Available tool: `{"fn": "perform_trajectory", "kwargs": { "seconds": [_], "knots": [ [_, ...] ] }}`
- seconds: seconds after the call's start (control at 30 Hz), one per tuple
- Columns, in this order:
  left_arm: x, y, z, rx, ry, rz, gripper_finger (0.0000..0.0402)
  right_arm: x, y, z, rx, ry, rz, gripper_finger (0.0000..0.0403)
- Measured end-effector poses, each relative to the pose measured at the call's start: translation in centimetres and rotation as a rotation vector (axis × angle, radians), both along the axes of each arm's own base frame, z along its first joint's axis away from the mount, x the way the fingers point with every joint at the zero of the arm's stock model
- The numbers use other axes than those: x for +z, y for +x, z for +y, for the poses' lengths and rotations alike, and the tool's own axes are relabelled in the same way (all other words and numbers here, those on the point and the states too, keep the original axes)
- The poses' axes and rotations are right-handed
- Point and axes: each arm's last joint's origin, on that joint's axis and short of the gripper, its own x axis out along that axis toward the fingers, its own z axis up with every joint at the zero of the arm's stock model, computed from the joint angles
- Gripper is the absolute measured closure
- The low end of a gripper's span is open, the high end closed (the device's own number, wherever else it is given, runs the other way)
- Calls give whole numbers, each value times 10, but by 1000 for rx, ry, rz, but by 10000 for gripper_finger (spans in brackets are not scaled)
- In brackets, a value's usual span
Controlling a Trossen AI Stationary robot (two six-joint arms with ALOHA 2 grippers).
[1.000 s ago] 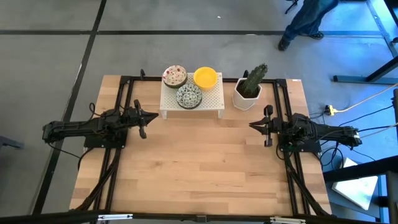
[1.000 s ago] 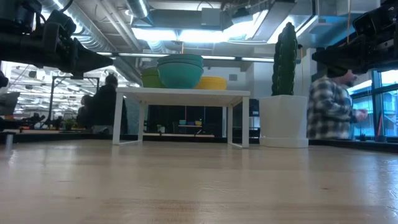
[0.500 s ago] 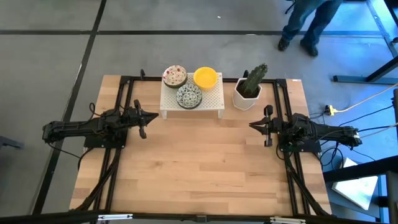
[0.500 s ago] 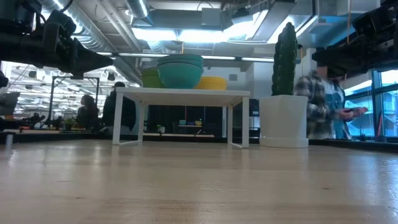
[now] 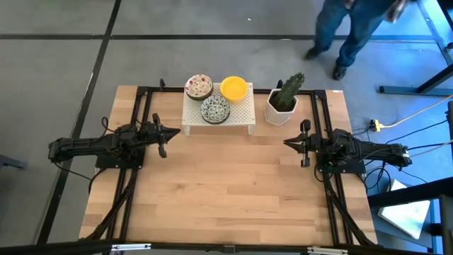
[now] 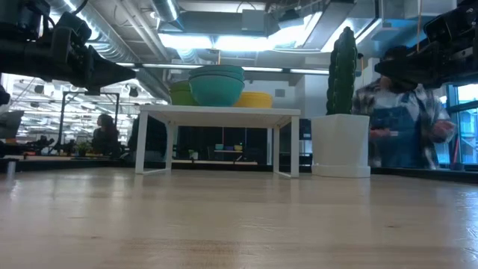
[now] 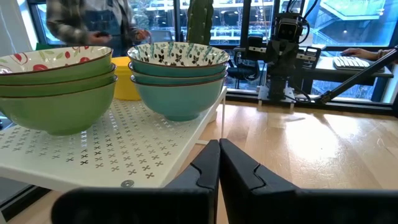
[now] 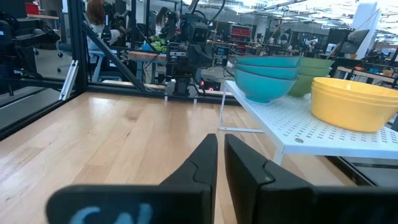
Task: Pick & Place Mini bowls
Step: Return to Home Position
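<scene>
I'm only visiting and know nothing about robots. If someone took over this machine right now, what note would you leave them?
Left pincer: shut, holding nothing, at the table's left side.
Right pincer: shut, holding nothing, at the table's right side.
Bowls: three stacks on the white rack: the red-speckled stack, the yellow stack and the blue-patterned stack.
Done: every bowl in view is on the rack.
Left: seemingly nothing to move. The cactus pot beside the rack is not part of the job.
</scene>
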Motion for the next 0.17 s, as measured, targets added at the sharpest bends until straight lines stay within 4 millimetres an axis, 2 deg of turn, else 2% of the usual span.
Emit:
{"fn": "perform_trajectory", "kwargs": {
  "seconds": [0.17],
  "knots": [
    [0, 0, 0, 0, 0, 0, 394, 0, 0, 0, 0, 0, 0, 370]
  ]
}}
